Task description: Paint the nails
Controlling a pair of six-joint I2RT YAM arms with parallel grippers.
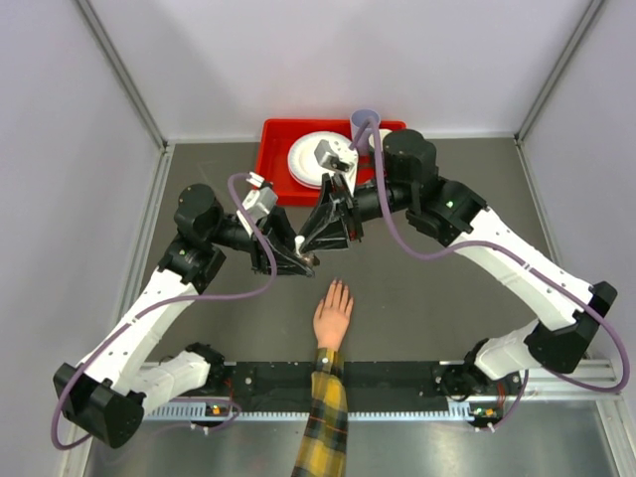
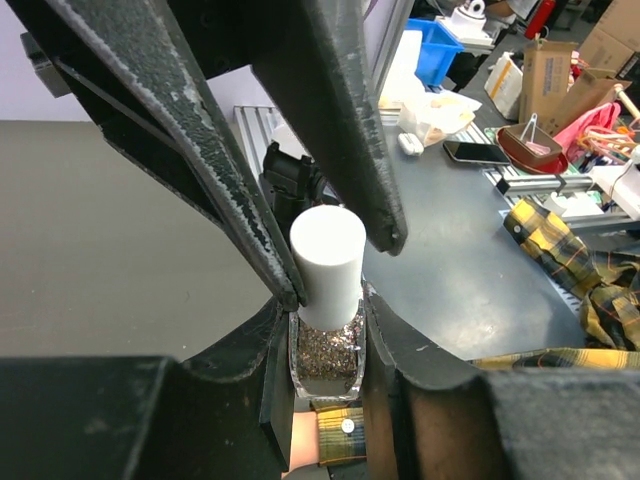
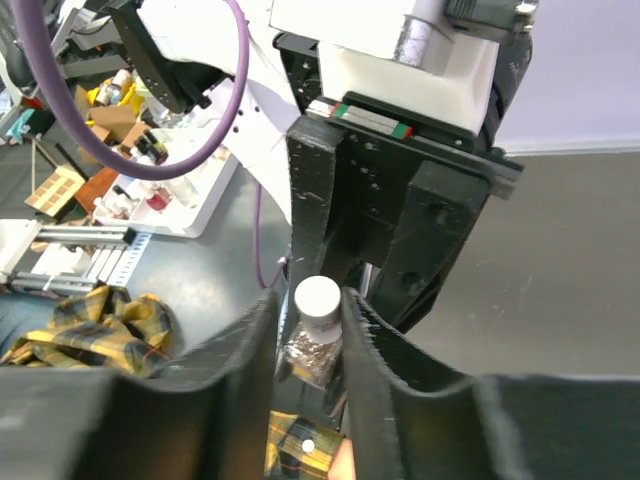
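A peach hand point(image 1: 333, 318) in a yellow-and-dark plaid sleeve point(image 1: 323, 417) lies palm down near the table's front. Its nails point(image 1: 339, 288) point away from the arm bases and are small but visible. Just beyond the fingertips, my left gripper point(image 2: 328, 320) is shut on the clear body of a glitter polish bottle point(image 2: 325, 350). My right gripper point(image 3: 308, 305) straddles the bottle's white cap point(image 3: 318, 300). One of its fingers touches the cap and a narrow gap shows at the other. The sleeve cuff point(image 2: 340, 435) shows below the bottle.
A red tray point(image 1: 273, 149) at the back holds a white plate point(image 1: 303, 164), with a lilac cup point(image 1: 365, 124) beside it. A black rail point(image 1: 397, 383) runs along the near edge between the arm bases. Grey walls close in both sides.
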